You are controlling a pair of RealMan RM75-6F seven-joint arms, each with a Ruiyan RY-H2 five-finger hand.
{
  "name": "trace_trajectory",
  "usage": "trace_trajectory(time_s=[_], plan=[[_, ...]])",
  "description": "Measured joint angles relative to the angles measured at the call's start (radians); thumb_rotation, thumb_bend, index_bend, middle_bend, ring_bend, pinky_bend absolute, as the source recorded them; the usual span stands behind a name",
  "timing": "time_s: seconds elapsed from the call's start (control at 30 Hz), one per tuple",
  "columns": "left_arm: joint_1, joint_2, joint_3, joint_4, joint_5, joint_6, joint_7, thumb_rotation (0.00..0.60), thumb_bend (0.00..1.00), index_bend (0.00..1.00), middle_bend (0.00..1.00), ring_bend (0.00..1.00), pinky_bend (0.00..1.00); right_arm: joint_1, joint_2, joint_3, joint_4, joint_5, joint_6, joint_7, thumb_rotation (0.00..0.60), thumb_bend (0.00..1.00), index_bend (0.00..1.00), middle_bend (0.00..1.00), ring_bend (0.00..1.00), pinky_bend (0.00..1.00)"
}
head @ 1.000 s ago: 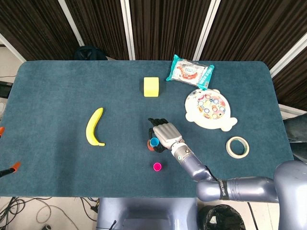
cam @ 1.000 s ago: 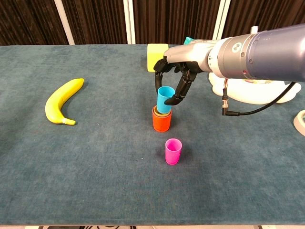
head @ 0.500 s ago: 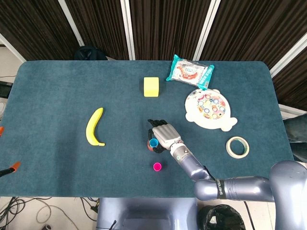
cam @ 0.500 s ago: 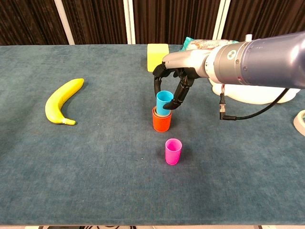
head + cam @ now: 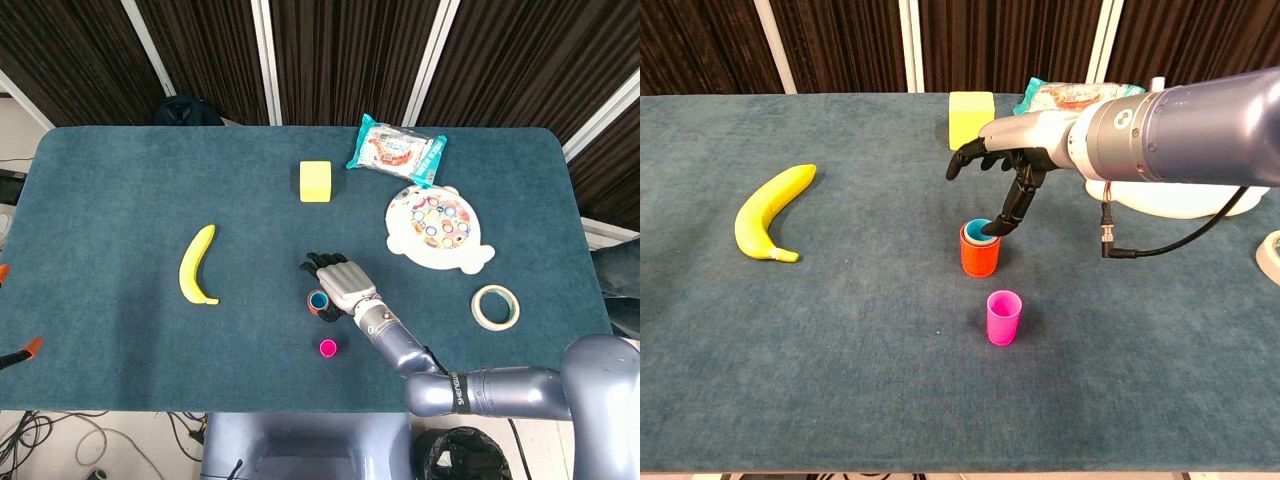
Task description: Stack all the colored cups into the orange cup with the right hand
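The orange cup (image 5: pixel 979 254) stands mid-table with the blue cup (image 5: pixel 977 227) nested inside it, only the blue rim showing; in the head view the stack (image 5: pixel 319 301) sits under my right hand. A pink cup (image 5: pixel 1003 317) (image 5: pixel 328 348) stands alone just in front of the stack. My right hand (image 5: pixel 1002 175) (image 5: pixel 341 282) hovers over the stack with its fingers spread and holds nothing; one fingertip (image 5: pixel 994 229) reaches down to the blue rim. My left hand is just visible at the left edge of the head view.
A banana (image 5: pixel 771 211) lies at the left, a yellow block (image 5: pixel 970 117) behind the stack. A white toy plate (image 5: pixel 437 227), a snack packet (image 5: pixel 396 150) and a tape roll (image 5: pixel 495 307) are at the right. A black cable (image 5: pixel 1160 241) hangs from my right arm.
The blue cup, held above the orange cup a second ago, has dropped fully into it. My right hand let go and spread its fingers.
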Motion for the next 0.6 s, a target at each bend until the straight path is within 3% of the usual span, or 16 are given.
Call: trace_trajectory(time_s=[0.3,0.6], plan=[[-0.002,-0.001,-0.002,0.004,-0.006,-0.005,-0.001,0.600,0.00,0.00,0.00,0.00,0.04,-0.031,0.081,-0.012,-0.099,-0.039,0.036,0.006,0.600,0.39,0.15,0.00,0.08,0.10],[-0.003,-0.008,0.005,0.001,0.005,-0.005,0.015,0.600,0.00,0.00,0.00,0.00,0.04,-0.158,0.214,-0.101,-0.294,-0.250,0.104,0.039,0.600,0.39,0.18,0.00,0.08,0.10]])
